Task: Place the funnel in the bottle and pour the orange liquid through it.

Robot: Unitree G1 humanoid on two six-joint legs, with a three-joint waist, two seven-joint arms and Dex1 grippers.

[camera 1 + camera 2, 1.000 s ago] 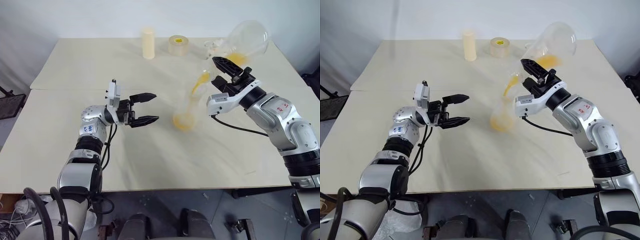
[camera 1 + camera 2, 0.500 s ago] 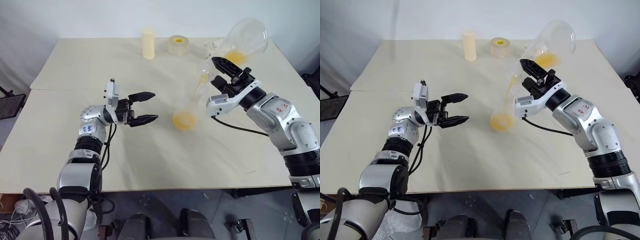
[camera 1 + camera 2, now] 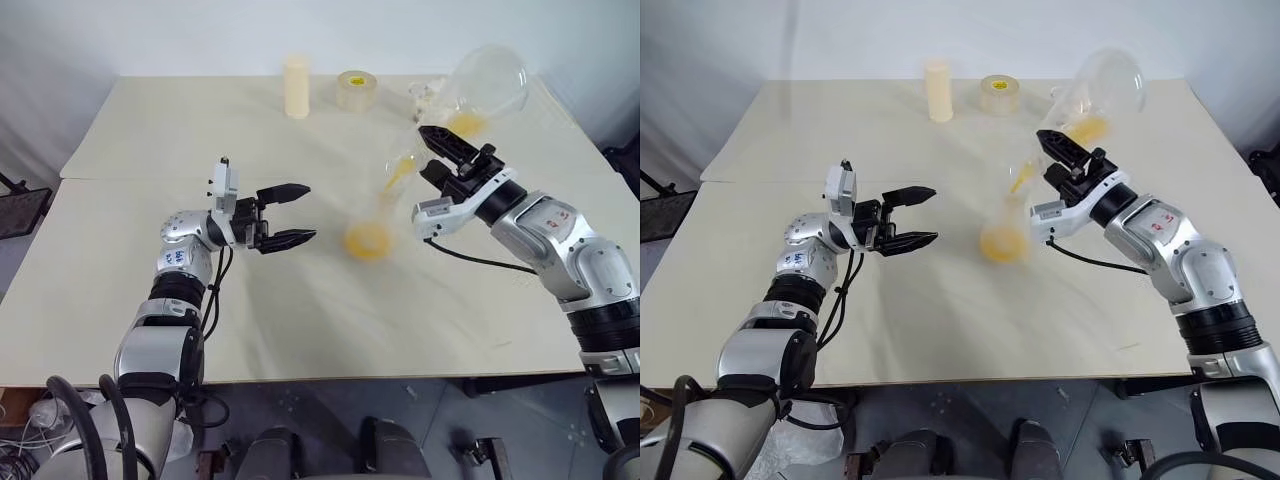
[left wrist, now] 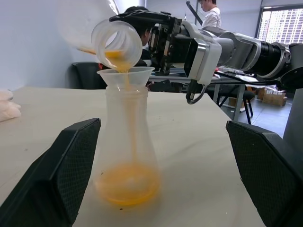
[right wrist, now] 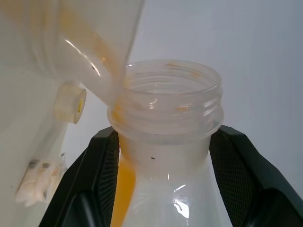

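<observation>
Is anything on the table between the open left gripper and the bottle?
No. In the left eye view the table between the left gripper and the bottle is bare; the left wrist view shows the same.

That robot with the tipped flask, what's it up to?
Its right pincer grips a clear flask by the neck, tilted so orange liquid streams through a small funnel into the whitish bottle on the table. A pool has gathered in the bottle's base. The left pincer hovers open beside it, holding nothing.
</observation>
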